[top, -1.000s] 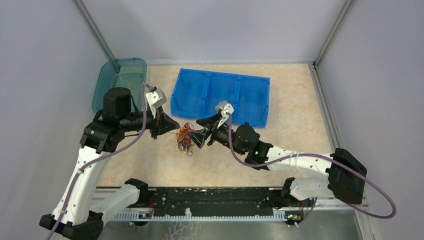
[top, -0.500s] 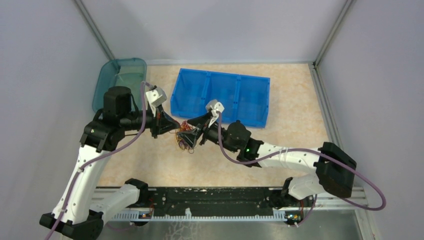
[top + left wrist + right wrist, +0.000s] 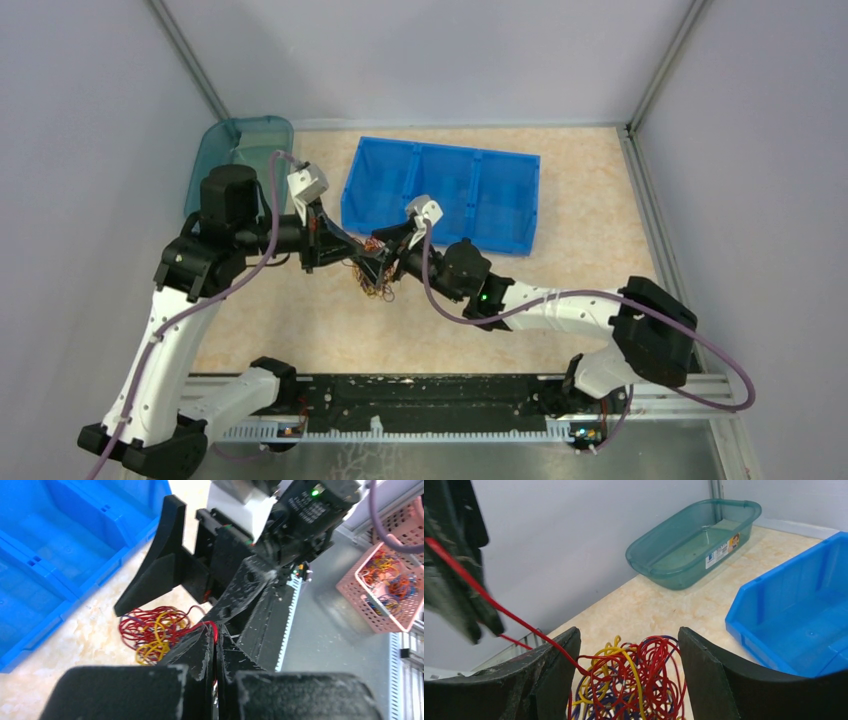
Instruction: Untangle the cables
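The pale marbled table (image 3: 600,230) carries two containers, with grey walls on three sides. Along its far side lies a blue bin (image 3: 490,195) with three compartments, and just left of it, in the far left corner, stands a teal see-through tub (image 3: 245,150). The left arm (image 3: 165,325) rises from its base and bends in toward the middle. The right arm (image 3: 560,305) stretches low across from the right, so that the two meet in front of the blue bin's left end. In the left wrist view, beyond the near edge of the table, a pink mesh basket (image 3: 372,617) holds more coloured loops. The left hand (image 3: 214,636) has its two fingers pressed flat together, pinching a red cable (image 3: 499,611) at their tips. In the right wrist view that cable runs taut and slanting from those fingers down into the bundle. The right hand (image 3: 626,636) stands wide and grips nothing, one finger on each side of the bundle and not pressing on it. The cables (image 3: 375,282) are a loose tangle of red, yellow and dark purple loops, toward the middle of the table as seen from above, just in front of the blue bin and between the two hands. Whether the tangle's underside rests on the table cannot be told.
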{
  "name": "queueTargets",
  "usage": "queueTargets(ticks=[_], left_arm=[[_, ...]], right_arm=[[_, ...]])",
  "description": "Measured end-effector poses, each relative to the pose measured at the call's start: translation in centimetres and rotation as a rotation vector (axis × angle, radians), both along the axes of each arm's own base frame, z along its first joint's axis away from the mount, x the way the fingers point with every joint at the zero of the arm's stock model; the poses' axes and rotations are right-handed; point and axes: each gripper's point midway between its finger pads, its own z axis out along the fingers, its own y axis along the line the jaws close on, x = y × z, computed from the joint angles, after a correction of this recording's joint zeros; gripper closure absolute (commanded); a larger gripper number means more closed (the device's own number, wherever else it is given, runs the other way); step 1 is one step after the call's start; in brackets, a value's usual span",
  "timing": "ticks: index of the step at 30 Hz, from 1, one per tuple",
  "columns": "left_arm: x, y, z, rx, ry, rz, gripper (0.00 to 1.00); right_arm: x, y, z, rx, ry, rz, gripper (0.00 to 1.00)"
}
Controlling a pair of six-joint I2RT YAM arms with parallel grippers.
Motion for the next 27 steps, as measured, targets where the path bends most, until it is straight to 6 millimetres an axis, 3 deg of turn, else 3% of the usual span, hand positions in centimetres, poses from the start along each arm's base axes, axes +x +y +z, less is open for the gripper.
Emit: queueTargets(ticks=[9, 19, 27], left_arm=[[-2.2, -1.2, 2.9, -0.102, 0.085, -0.107, 0.99], [-4.0, -1.7, 6.6, -0.199, 0.089, -0.187, 1.00], [-3.9, -1.8, 12.4, -0.254, -0.049, -0.200, 1.00]], right_arm=[[1.1, 1.8, -0.4, -0.009, -0.012, -0.009, 0.29], [1.1, 1.9, -1.5, -0.009, 0.018, -0.007, 0.30], [0.4, 1.2, -6.4, -0.050, 0.105, -0.004, 0.32]])
